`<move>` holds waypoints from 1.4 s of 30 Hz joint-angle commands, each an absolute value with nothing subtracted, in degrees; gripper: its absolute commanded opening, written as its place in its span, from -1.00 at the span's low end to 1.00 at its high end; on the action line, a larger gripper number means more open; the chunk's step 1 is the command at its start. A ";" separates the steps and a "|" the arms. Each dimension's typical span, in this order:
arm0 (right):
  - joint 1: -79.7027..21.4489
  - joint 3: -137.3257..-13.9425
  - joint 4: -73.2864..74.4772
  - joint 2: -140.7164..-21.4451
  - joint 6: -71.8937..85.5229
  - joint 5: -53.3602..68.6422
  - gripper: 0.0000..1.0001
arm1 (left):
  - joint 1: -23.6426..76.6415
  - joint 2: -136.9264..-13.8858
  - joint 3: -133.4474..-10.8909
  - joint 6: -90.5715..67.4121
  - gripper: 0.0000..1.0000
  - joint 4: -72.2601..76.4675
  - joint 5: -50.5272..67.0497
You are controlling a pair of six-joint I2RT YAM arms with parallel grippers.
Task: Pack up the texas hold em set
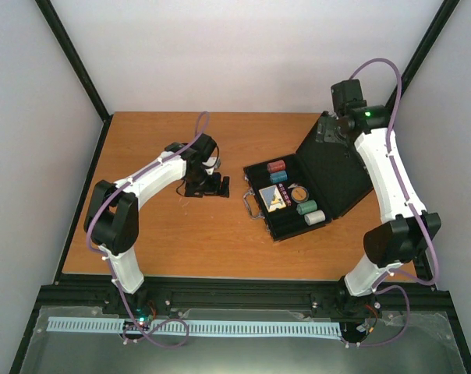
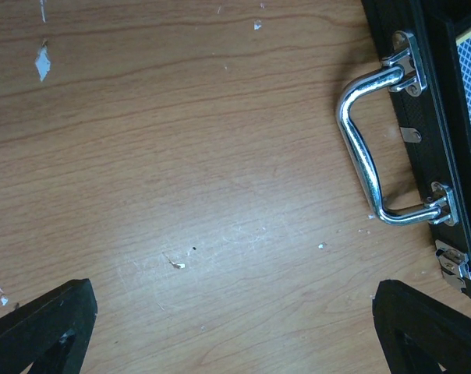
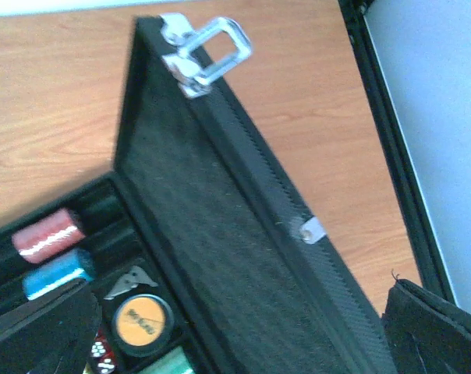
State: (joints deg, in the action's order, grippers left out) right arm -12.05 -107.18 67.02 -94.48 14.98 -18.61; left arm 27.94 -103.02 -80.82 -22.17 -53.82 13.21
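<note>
**Open poker case, both hands released**

We show the black case (image 1: 329, 175) lying open on the worktop (image 1: 165, 132). Its lid (image 3: 243, 234) is tilted back on the side opposite the chrome handle (image 2: 360, 148).

In the case's tray we see 4 short chip stacks lying on their sides. The red chips (image 1: 276, 166) and blue chips (image 1: 279, 177) lie at the case's far end. The teal chips (image 1: 306, 207) and white chips (image 1: 314, 217) lie at its near end.

Between these 2 pairs, the card deck (image 1: 276, 199) sits toward the handle side and the orange disc (image 1: 299, 192) toward the hinge side. The red dice (image 3: 103, 354) show just beside the disc, partly hidden. A chrome latch (image 3: 204, 51) stands on the lid's free edge.

The left hand (image 1: 220, 187) is near the case's handle side and points toward the handle without touching it. It is released, the jaws spread wide and grasping nothing.

The right hand (image 1: 327, 131) is at the far corner of the lid. It is also released, with its 2 fingers (image 3: 434, 331) wide apart and the lid's inner face showing between them. We cannot tell whether it touches the lid.
</note>
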 commanded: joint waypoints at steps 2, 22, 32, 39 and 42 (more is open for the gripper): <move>-8.34 -104.29 66.96 -96.08 11.39 -18.66 1.00 | 27.25 -103.47 -80.69 -20.69 0.99 -53.31 14.05; -3.85 -94.87 63.24 -94.44 7.44 3.04 0.98 | 27.07 -104.77 -82.05 -20.51 1.00 -53.70 13.82; -6.01 -90.98 64.38 -87.24 12.03 16.35 0.92 | 27.07 -105.40 -82.25 -20.74 0.99 -53.76 14.13; -16.38 -85.38 62.03 -83.24 18.53 22.39 0.92 | 27.07 -105.80 -82.26 -20.72 0.99 -53.62 14.16; -20.59 -83.31 59.62 -82.77 21.38 22.94 0.92 | 27.07 -106.01 -82.34 -20.86 0.99 -53.61 14.56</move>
State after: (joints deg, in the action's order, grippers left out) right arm -16.16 -86.78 59.09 -82.48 15.66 18.26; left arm 27.68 -105.19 -80.29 -21.61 -53.67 13.58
